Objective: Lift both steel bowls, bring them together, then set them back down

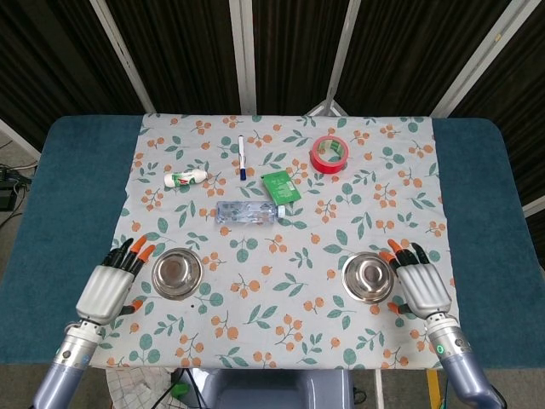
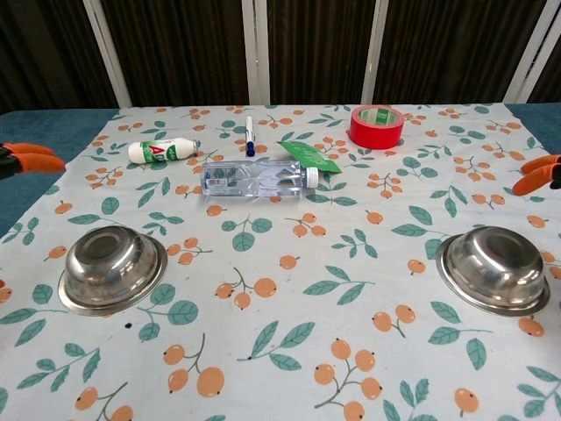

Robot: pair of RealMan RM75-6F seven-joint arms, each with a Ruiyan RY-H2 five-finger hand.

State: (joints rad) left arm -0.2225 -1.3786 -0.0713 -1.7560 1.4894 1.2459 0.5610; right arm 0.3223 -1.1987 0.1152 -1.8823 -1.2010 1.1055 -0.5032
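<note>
Both steel bowls rest upside down on the floral cloth (image 1: pixel 289 290) that covers the middle of the blue tabletop (image 1: pixel 72 187). The left steel bowl (image 1: pixel 177 274) sits toward the near left corner of the cloth; the right steel bowl (image 1: pixel 368 277) sits toward the near right corner. The two bowls are well apart, and neither is lifted.

The left hand (image 1: pixel 109 288) is just beside the left bowl on its outer side, fingers extended and spread, holding nothing. Its orange fingertips (image 1: pixel 139 250) lie near the bowl rim; contact cannot be confirmed. The right hand (image 1: pixel 421 283) is just beside the right bowl on its outer side, fingers likewise spread and empty. In the chest view only orange fingertips show at the left and right frame edges.

Items toward the far edge of the cloth:
- red tape roll (image 1: pixel 329 153), toward the far right;
- marker pen (image 1: pixel 242 157), near the far middle;
- small white bottle (image 1: pixel 186 178), lying on its side, left of the pen;
- green packet (image 1: pixel 280 185), near the centre;
- clear plastic bottle (image 1: pixel 249 212), lying on its side, just in front of the packet.
</note>
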